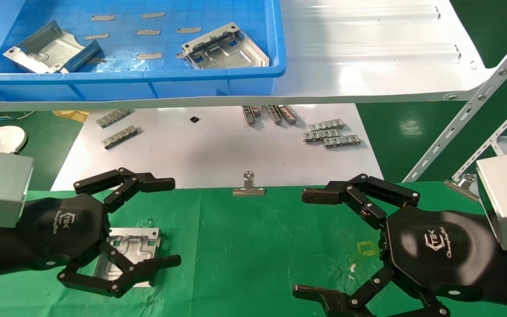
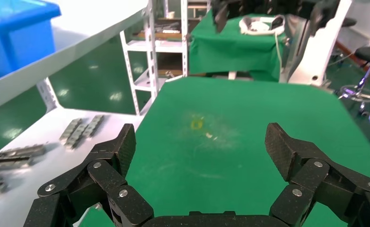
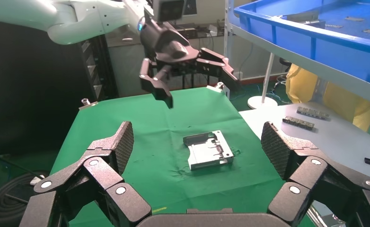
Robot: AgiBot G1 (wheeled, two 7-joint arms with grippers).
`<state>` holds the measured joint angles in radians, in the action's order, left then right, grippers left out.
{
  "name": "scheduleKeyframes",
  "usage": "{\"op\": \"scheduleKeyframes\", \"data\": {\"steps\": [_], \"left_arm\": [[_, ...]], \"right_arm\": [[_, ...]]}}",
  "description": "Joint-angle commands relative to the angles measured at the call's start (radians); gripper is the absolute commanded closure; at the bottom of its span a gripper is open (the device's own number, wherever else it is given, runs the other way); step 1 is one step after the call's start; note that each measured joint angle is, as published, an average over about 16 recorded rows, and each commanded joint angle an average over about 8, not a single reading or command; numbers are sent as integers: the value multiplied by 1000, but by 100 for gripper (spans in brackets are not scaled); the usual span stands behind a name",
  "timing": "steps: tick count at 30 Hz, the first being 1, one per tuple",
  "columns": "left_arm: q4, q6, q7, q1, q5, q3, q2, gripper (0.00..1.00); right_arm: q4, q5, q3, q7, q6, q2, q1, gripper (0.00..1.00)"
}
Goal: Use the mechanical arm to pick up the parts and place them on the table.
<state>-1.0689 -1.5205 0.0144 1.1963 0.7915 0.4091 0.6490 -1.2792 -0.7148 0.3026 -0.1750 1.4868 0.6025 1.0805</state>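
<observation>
One silver part (image 1: pixel 132 248) lies flat on the green table (image 1: pixel 244 246); it also shows in the right wrist view (image 3: pixel 207 150). My left gripper (image 1: pixel 172 222) is open and empty, raised above that part and not touching it; it shows in the right wrist view (image 3: pixel 183 71) and in its own view (image 2: pixel 202 142). My right gripper (image 1: pixel 302 243) is open and empty over the table's right side, facing the part in its own view (image 3: pixel 197 144). Two more parts (image 1: pixel 49 48) (image 1: pixel 225 48) lie in the blue bin (image 1: pixel 148 79).
The bin stands on a glossy white shelf (image 1: pixel 368 53) overhanging a white board (image 1: pixel 218 154) with grey chain-like strips (image 1: pixel 330 134). A silver binder clip (image 1: pixel 248 187) holds the cloth's far edge. White shelf struts (image 1: pixel 469 114) stand at the right. A yellow square mark (image 1: pixel 366 248) is on the cloth.
</observation>
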Motion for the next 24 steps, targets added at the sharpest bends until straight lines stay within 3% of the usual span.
{"op": "scheduleKeyframes", "data": {"steps": [1,14,24], "left_arm": [[-31,4,25,-18,-9,-19,-5,0],[-214,24,171,-121,-61,-129,-37,0],[-236,28,182,-134,-69,-143,-42,0]], "right_arm": [[0,0,0,0,0,0,0,0],[0,0,1,0,0,0,0,0],[0,1,1,0,-1,0,0,0]]}}
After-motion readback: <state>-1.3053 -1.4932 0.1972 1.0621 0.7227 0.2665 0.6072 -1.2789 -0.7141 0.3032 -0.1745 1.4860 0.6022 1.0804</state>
